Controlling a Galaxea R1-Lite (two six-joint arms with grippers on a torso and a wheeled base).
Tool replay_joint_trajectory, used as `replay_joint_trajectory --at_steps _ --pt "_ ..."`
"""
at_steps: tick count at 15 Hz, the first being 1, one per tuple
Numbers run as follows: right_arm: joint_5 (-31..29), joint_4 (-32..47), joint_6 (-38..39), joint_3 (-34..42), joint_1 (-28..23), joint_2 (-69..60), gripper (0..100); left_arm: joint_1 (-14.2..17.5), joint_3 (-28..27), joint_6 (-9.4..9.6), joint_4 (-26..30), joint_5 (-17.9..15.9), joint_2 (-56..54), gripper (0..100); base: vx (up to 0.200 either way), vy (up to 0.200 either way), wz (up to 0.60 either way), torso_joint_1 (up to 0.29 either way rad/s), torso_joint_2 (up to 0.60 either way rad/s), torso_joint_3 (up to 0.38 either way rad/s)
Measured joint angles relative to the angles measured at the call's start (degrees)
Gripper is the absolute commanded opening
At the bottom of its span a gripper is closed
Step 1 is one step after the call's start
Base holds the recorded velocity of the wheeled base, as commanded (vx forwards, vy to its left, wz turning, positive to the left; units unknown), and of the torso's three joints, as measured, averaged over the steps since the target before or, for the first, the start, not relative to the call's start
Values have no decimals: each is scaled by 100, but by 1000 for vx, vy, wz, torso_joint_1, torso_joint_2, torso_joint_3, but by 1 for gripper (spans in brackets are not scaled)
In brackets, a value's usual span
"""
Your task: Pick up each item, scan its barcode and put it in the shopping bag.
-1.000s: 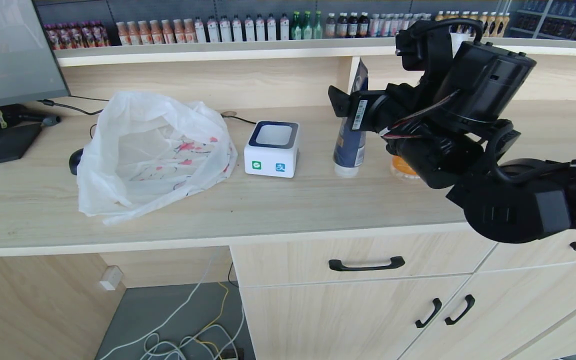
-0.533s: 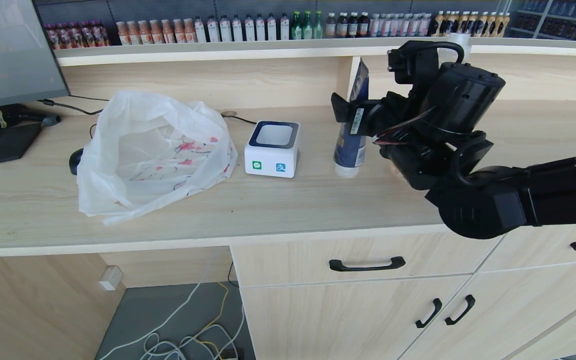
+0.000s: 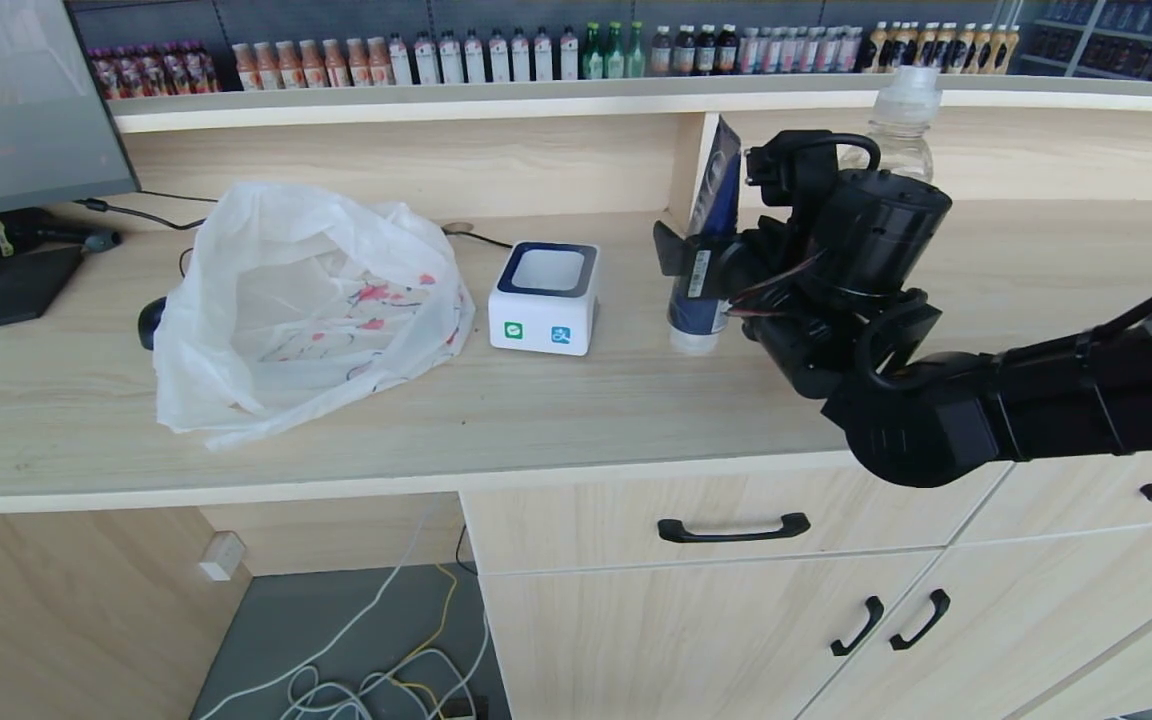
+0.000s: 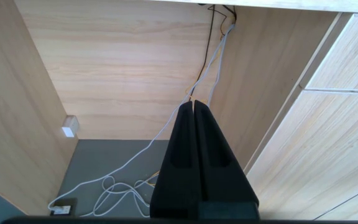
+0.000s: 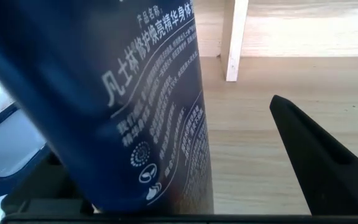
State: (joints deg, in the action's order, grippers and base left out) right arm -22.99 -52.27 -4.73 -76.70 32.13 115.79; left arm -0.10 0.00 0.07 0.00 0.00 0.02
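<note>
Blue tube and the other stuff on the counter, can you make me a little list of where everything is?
blue tube: standing cap-down on the counter, right of the scanner
right gripper: open, straddling the tube
scanner: white box between tube and shopping bag
shopping bag: open, left of the scanner
left gripper: shut, below the counter

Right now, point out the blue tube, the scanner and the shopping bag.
blue tube (image 3: pixel 721 185): head view, upper part of its body.
scanner (image 3: pixel 539 322): head view, white front face.
shopping bag (image 3: pixel 191 380): head view, near left wall.
</note>
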Motion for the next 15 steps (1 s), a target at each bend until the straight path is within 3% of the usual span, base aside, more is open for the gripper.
replay_joint_trajectory --at_steps 15 --pt "-35 -202 -6 135 24 98 100 0 0 0 0 0 0 0 0 0 0 0 0 0"
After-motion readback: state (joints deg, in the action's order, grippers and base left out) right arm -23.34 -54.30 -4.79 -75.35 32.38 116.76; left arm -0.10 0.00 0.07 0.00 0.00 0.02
